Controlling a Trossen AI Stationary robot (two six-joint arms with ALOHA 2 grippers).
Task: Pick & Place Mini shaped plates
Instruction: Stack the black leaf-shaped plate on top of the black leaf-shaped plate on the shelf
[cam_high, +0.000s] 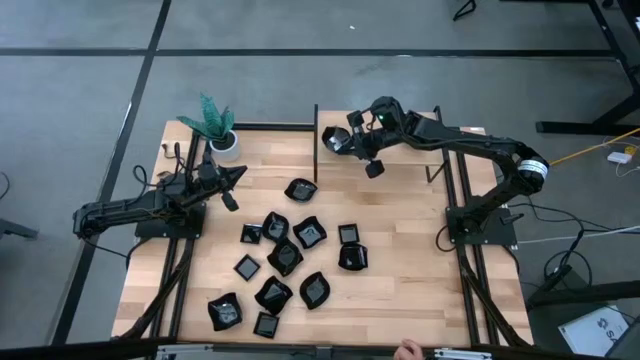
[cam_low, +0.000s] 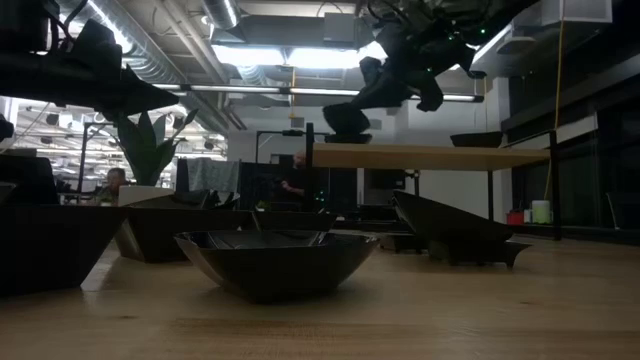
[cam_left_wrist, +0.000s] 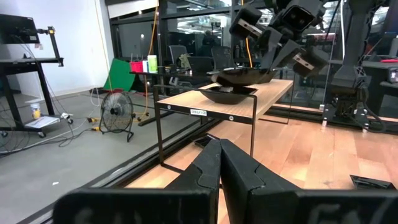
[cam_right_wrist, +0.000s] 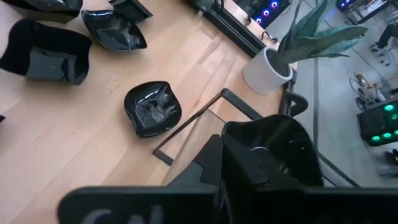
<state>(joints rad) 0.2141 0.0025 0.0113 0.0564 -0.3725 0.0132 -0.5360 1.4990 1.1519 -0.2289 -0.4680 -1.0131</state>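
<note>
My right end effector (cam_high: 345, 140) pinches a black plate (cam_right_wrist: 273, 149), holding it just above another plate (cam_left_wrist: 227, 93) already on the raised shelf (cam_left_wrist: 242, 106). One more plate stands further right on the shelf; the other mini shaped plates (cam_high: 285, 255) are scattered on the wooden surface (cam_high: 400, 290) well below and away from it, nearest one (cam_right_wrist: 152, 109) beside the shelf frame. My left end effector (cam_left_wrist: 219, 163) is pressed together, empty, near the potted plant (cam_high: 215, 125).

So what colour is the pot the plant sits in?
White. The pot shows best in the right wrist view, beside the wooden table's edge.
</note>
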